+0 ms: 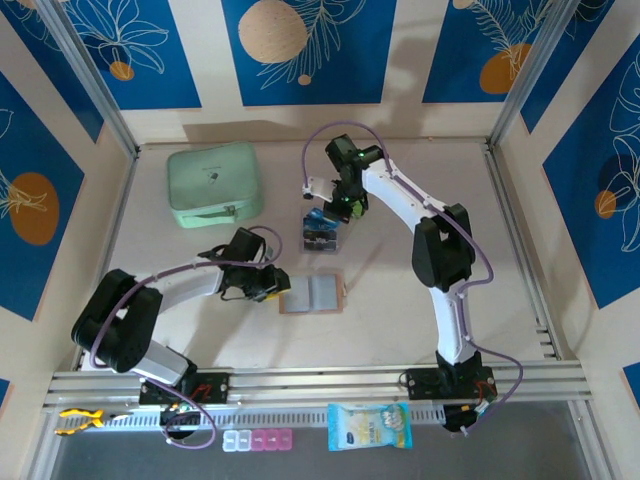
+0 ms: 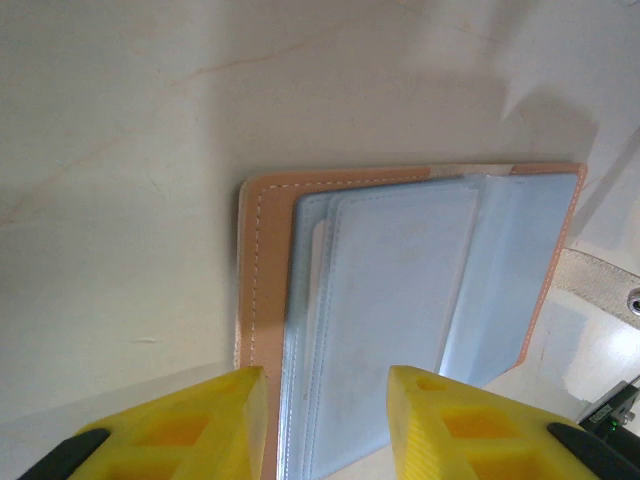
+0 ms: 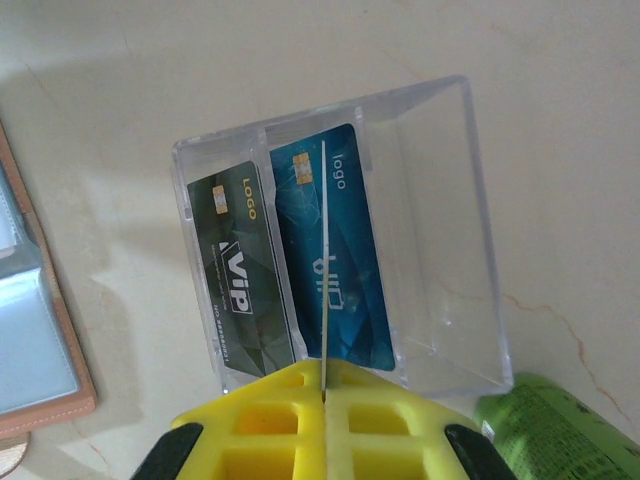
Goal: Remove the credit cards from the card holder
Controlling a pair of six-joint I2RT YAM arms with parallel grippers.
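Two credit cards (image 3: 300,240) standing side by side in the slots of a clear plastic box (image 3: 440,230), chip ends toward the top of the right wrist view, long axes running top to bottom there. On the dark grey card (image 3: 240,270), "LOGO" in yellow beside the chip and a large white "VIP", plus a line of smaller print too fine to read. On the blue card (image 3: 352,270), "logo" in white and a fainter "VIP". Right hand (image 3: 323,385) pressed together on a third card (image 3: 323,200), seen edge-on as a thin pale line over the blue card's slot. Just beside the box, at the lower right of that view, part of a green cylinder (image 3: 545,425), its label unreadable. From above, the card holder (image 1: 312,294) lying open and flat near the middle of the pale surface (image 1: 380,330), nearer the arm bases than the box and apart from it, long axis left to right, spine running near to far. Tan-pink border with white stitching framing pale blue-grey sleeves (image 2: 400,270), contents impossible to make out. Left hand (image 2: 325,400) spread, yellow fingers straddling the holder's left edge; contact with the leather impossible to tell. Toward the far left, a mint-green zip case (image 1: 214,184), shut. By the near rail, a blue-and-yellow packet (image 1: 368,427), print too small to read.
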